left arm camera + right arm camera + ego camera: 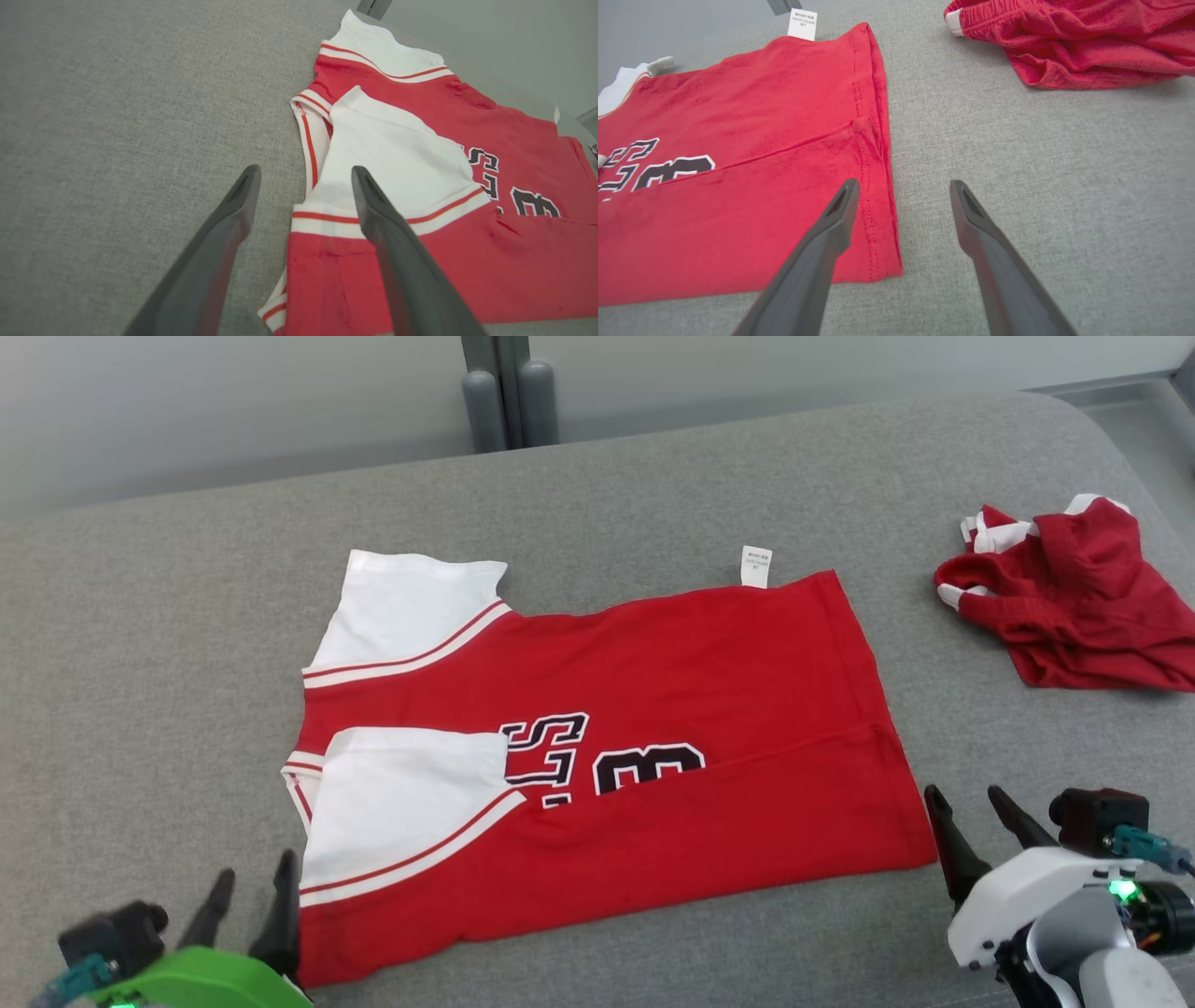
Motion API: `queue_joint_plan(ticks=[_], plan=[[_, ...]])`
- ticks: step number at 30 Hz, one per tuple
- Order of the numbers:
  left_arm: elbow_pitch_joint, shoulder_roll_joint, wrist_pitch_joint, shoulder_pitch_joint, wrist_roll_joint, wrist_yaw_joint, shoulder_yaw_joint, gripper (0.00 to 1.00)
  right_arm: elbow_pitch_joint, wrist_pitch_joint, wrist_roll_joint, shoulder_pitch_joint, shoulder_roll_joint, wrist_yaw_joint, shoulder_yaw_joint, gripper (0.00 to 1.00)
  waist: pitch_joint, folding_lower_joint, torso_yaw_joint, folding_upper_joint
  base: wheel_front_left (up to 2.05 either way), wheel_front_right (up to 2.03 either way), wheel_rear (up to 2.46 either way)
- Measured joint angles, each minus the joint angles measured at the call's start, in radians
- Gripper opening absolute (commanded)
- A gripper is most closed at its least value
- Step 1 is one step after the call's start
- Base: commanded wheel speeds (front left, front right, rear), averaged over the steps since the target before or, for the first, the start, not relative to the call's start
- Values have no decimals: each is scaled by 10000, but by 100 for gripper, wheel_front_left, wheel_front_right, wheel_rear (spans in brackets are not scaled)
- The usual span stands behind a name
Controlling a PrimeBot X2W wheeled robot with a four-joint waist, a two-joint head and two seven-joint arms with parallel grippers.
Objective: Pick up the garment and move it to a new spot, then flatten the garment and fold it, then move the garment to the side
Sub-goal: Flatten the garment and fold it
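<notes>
Head view: jersey [653,709] flat mid grey cushion [140,663], near long edge folded up over lettering. Left tool [256,866] at near-left corner, right tool [965,793] beside near-right corner; both spread, empty.
Left wrist view: fingers straddle jersey's side edge.
Right wrist view: hem corner just beside inner finger.
You look mid-fold; next likely needs fresh corner grips for second fold.

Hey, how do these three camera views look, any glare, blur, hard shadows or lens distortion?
Head view: soft even light, no glare, jersey sharp, its tag print too small to read. Left wrist view: wide-angle stretch makes the left gripper loom large; focus is slightly soft, the fingers blurred. Right wrist view: same stretch on the right gripper, faint shadow under the crumpled red garment.
</notes>
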Motion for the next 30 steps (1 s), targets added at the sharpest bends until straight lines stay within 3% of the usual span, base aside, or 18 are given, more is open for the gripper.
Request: queue_joint_plan(ticks=[4, 10, 17, 30], plan=[[-516, 1070, 675, -1516, 685, -58, 13, 100, -293, -127, -336, -676, 0, 0, 79, 100, 245, 0, -71, 0, 0, 0, 0], [-499, 2318, 2360, -5042, 1532, -859, -391, 100, -523, -2, -784, -1986, 2, 0, 752, 100, 798, 0, -245, 0, 0, 0, 0], [1277, 2667, 4470, -8322, 1730, -1680, -1223, 100, -470, 151, -717, -3831, 4, 0, 2008, 100, 1800, 0, -779, 0, 0, 0, 0], [3544, 2920, 5708, -9750, 1624, -1919, -1716, 100, 414, -280, -529, -5180, -40, 0, 2851, 100, 3640, 1, -1917, 0, 0, 0, 0]])
